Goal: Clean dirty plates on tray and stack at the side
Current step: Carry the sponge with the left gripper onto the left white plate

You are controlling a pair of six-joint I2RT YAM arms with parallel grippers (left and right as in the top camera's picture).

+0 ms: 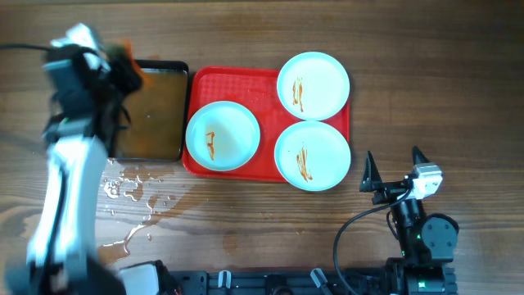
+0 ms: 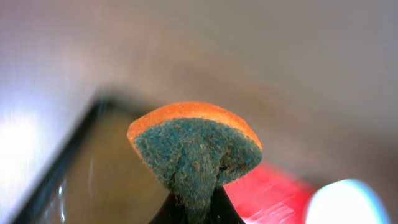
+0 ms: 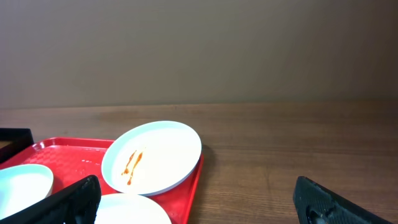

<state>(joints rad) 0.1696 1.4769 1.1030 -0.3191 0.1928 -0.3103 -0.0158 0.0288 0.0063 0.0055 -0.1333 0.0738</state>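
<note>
Left jaws clamped together on an orange sponge with a green scouring face [image 2: 196, 149]. Only the left wrist view shows that; overhead the left arm is a blur. The black rectangular pan of brownish water [image 1: 151, 111] lies below the left jaws.

Right jaws wide apart, nothing between them. The large red rectangular plastic tray [image 1: 270, 80] lies ahead and to the left of the right jaws, apart from them. On it are three round pale mint-white plates, all streaked orange-brown: one closest to the right jaws [image 1: 312, 155], one beyond it [image 1: 313, 85], one toward the left jaws beside the pan [image 1: 223, 136]. Overhead shows all three; the right wrist view cuts off two.

Brown wood-grain bench [image 1: 442, 82]. Water puddle and drops [image 1: 131, 188] on it beside the pan, under the left arm. Plain beige wall [image 3: 199, 50] beyond the bench, in the wrist views only.
</note>
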